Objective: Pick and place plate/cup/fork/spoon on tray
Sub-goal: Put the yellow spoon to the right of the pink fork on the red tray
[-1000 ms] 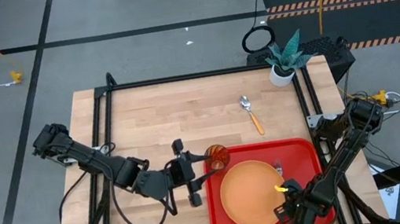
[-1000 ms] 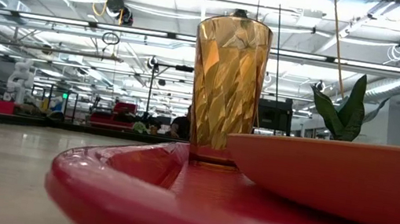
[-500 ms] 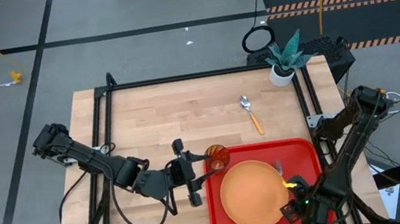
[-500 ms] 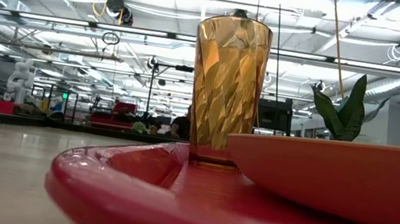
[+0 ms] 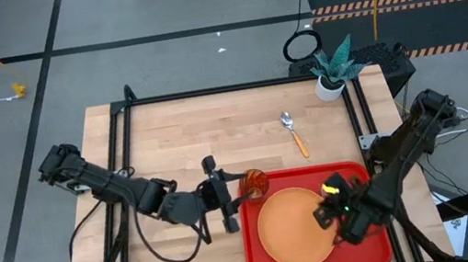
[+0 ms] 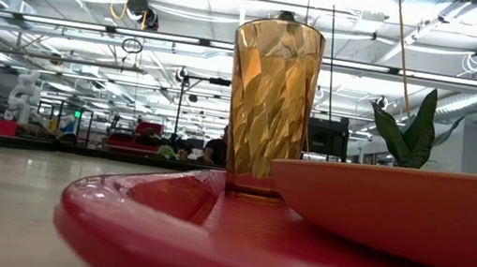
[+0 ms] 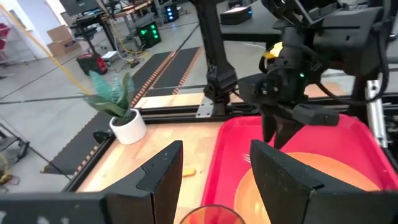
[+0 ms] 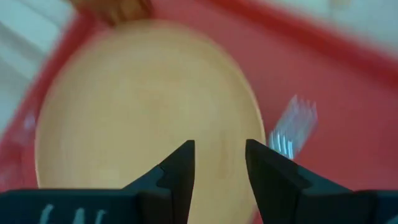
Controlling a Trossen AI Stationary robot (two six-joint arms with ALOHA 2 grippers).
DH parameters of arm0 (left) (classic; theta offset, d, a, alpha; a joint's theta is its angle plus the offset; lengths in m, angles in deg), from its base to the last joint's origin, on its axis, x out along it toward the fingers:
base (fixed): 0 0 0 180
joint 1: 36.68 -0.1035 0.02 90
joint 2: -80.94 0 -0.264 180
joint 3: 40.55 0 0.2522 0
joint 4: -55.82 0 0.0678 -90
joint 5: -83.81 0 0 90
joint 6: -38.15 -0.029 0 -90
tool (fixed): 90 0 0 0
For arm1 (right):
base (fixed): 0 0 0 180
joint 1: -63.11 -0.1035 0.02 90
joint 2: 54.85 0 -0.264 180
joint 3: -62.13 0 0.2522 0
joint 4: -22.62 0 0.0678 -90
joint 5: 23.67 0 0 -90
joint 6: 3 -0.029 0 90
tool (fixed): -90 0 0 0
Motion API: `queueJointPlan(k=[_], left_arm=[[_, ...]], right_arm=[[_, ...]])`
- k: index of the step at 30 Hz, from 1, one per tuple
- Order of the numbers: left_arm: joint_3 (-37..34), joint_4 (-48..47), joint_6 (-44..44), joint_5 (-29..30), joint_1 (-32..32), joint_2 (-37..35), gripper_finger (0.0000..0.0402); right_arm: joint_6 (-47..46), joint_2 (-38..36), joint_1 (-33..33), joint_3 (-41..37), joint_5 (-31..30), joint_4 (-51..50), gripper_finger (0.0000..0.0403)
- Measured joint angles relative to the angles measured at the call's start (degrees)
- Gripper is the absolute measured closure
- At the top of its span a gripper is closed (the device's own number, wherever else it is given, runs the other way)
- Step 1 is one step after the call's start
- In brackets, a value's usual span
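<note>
Above tray (image 5: 267, 261): right gripper (image 5: 326, 215) hovering spread, empty; best swinging far toward spoon (image 5: 295, 135), aligning with handle.

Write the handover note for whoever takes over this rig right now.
Left gripper: open, empty, at the tray's left edge beside the cup.
Right gripper: open, empty, above the plate's right side.
Done: plate and cup sit on the red tray. Fork tines show beside the plate on the tray, so the fork appears placed.
Left: the spoon lies on the bare table, beyond the tray, near the potted plant. Pick it up and set it on the tray.
</note>
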Motion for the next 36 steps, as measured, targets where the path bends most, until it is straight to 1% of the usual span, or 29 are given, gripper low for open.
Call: queueJointPlan(k=[3,7,10,14,17,22,24,27,30,34,36], left_arm=[[0.0,-0.9,-0.8,0.0,-1.0,0.0,0.0211],[0.0,-3.1,-2.0,0.3,-2.4,-0.5,0.0211],[0.0,-5.5,-1.5,0.6,-3.8,-2.1,0.0211],[0.0,-12.7,0.8,0.7,-5.6,-5.0,0.0211],[0.0,-19.5,2.9,1.3,-6.9,-7.1,0.0211],[0.0,-27.3,6.8,3.1,-9.8,-8.1,0.0211],[0.0,-29.6,8.0,4.2,-11.0,-8.1,0.0211],[-1.6,-30.2,9.4,5.7,-13.2,-8.2,0.0211],[-4.5,-30.5,10.6,5.7,-15.8,-8.0,0.0211],[-6.4,-32.3,13.0,5.8,-18.1,-8.1,0.0211],[-6.7,-33.1,13.8,5.7,-18.8,-8.1,0.0211]], right_arm=[[7.3,-0.5,3.8,0.0,-4.9,0.6,0.0271],[12.2,-0.6,10.8,0.0,-4.6,-2.8,0.0271],[18.7,-0.7,16.8,0.0,-4.3,-3.3,0.0271],[28.9,-0.6,25.1,0.0,-2.8,-1.3,0.0271],[36.5,-0.6,31.4,-0.2,-0.1,0.8,0.0271],[45.7,-0.6,42.3,-1.5,3.3,3.3,0.0271],[48.4,-0.6,46.7,-2.8,5.3,6.2,0.0271],[53.9,-0.6,52.6,-5.2,9.4,13.7,0.0270],[59.3,-0.6,57.1,-7.8,12.8,20.4,0.0270],[63.8,-0.6,61.8,-9.1,11.6,21.4,0.0270],[65.8,-0.6,62.9,-9.1,11.8,21.4,0.0270]])
